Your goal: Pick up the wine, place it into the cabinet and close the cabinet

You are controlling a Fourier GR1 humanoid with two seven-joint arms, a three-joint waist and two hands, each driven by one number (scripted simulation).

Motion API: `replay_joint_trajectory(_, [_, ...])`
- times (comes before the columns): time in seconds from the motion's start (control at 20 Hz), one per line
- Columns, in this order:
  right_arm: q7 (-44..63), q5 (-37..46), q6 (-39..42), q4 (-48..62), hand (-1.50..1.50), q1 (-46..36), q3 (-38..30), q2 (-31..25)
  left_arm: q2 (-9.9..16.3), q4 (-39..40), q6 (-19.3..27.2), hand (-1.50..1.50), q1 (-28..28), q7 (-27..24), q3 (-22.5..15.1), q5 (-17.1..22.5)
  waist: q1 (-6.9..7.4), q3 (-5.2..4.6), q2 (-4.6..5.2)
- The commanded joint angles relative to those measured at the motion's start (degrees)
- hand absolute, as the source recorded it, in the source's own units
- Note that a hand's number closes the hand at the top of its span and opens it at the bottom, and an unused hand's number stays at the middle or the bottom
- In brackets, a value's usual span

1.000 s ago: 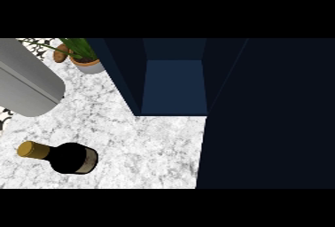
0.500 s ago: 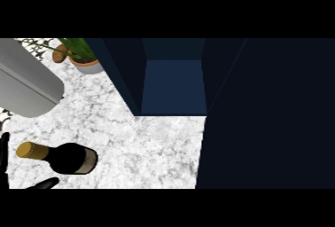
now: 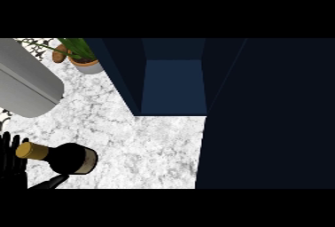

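The wine bottle (image 3: 65,157) stands upright on the marble counter (image 3: 150,146) at the lower left, its dark body below its gold-capped neck (image 3: 31,150). My left hand (image 3: 12,155) comes in at the left edge. Its straight fingers stand just behind the neck, and its thumb (image 3: 49,181) reaches along the bottle's near side. The hand is open and not curled round the bottle. The dark blue cabinet (image 3: 173,84) stands open at the top middle, its inside bare. My right hand does not show.
A large grey rounded object (image 3: 26,84) lies across the upper left. A potted plant (image 3: 82,57) stands behind it beside the cabinet's left wall. A broad dark blue panel (image 3: 268,115) fills the right side.
My left hand has come further into view from the lower left edge, fingers rising beside the bottle's neck and thumb sliding along its near side. The bottle has not moved.
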Motion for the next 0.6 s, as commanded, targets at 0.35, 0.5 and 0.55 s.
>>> replay_joint_trajectory(0.35, [2.63, 1.97, -0.53, -3.35, -1.5, -1.29, 4.31, 1.2, 0.31, 22.45, -10.57, -1.5, -2.24, -15.32, 3.14, 0.14, 0.16, -0.02, -0.01])
replay_joint_trajectory(0.5, [5.34, -2.29, -0.09, -4.98, -1.5, -2.62, -1.94, -0.99, 0.7, 27.32, -9.86, -1.5, -7.39, -15.49, 3.16, -0.94, 0.04, 0.0, 0.01])
replay_joint_trajectory(0.55, [2.68, -3.59, 1.32, -6.94, -1.5, 1.72, -0.83, -0.4, -1.96, 32.54, -9.75, -1.5, -7.23, -22.09, 2.61, -2.63, -0.28, -0.02, 0.0])
